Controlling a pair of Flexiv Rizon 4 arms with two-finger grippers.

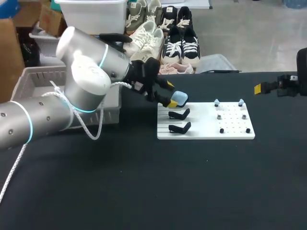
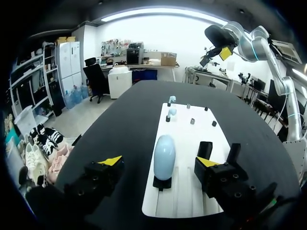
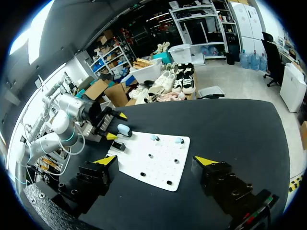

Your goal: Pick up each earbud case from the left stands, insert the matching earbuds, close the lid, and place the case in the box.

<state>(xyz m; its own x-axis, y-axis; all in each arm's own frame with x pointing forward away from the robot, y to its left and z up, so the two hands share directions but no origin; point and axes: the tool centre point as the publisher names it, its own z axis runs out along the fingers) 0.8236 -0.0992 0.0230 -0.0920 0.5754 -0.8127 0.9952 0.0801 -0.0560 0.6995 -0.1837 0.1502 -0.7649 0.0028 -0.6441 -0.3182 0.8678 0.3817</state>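
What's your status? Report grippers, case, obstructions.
Left gripper open, straddling pale blue oval earbud case, not touching. Case seated on its black stand, lid shut. Right gripper open, empty, off to the side. No obstruction seen.

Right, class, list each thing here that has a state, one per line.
Blue case: lid shut, upright, not gripped.
Left end effector: open, either side of the case.
Right end effector: open, empty.
Two black stands: empty.
Blue earbuds: not yet in the case.
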